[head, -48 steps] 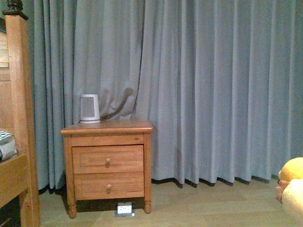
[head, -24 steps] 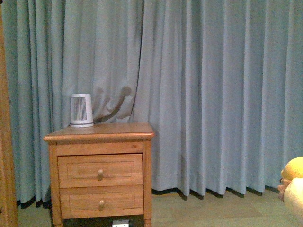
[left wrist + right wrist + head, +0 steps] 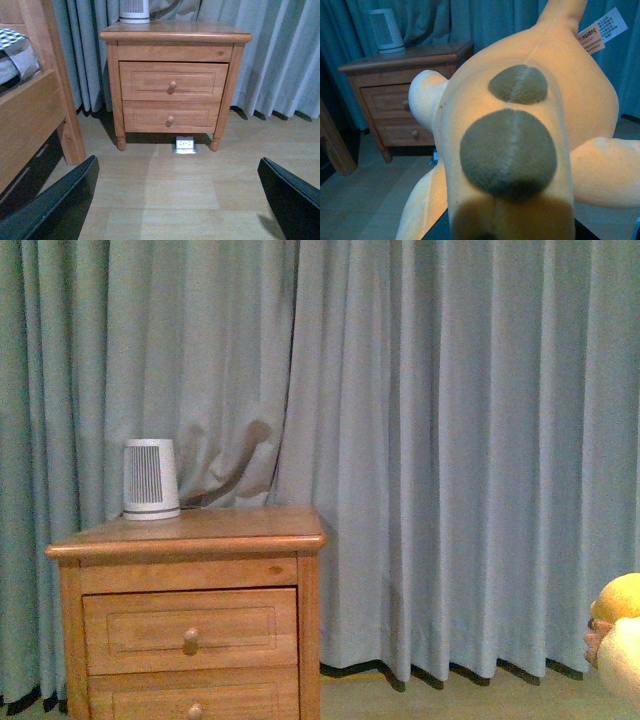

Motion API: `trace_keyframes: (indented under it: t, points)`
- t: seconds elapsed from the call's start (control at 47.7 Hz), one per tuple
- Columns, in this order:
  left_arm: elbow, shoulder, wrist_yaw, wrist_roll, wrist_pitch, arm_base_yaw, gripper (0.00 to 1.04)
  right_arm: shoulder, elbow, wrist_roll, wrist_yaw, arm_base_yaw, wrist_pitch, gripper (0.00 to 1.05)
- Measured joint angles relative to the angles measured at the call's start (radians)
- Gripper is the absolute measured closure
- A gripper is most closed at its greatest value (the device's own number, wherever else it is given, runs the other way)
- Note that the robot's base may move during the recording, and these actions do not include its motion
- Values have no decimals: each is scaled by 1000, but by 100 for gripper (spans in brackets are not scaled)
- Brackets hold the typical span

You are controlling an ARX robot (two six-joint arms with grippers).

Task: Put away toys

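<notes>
The plush toy (image 3: pixel 520 150) fills the right wrist view: orange-yellow, with two olive-brown spots, stubby limbs and a white tag (image 3: pixel 602 30). My right gripper (image 3: pixel 510 232) is shut on it, and only dark finger edges show beneath its body. In the front view just a yellow and cream part of the toy (image 3: pixel 620 630) shows at the right edge. My left gripper (image 3: pixel 175 200) hangs open over the wooden floor, its black fingers (image 3: pixel 55 205) wide apart with nothing between them.
A wooden nightstand (image 3: pixel 190 540) with two drawers (image 3: pixel 172 82) stands against grey-blue curtains (image 3: pixel 450 440). A small white ribbed appliance (image 3: pixel 151 478) sits on its top. A wooden bed frame (image 3: pixel 30 110) stands beside it. A small white box (image 3: pixel 184 144) lies on the floor under the nightstand.
The front view has drawn closer: the nightstand looks larger and sits lower and further left, and the bed post has left the frame. The toy stays at the right edge.
</notes>
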Motion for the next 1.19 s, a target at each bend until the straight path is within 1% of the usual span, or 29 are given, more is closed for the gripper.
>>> trace_keyframes:
  t: [1.195]
  points:
    - [0, 0, 1, 0, 0, -1, 6, 0, 0, 0, 0, 0, -1, 85]
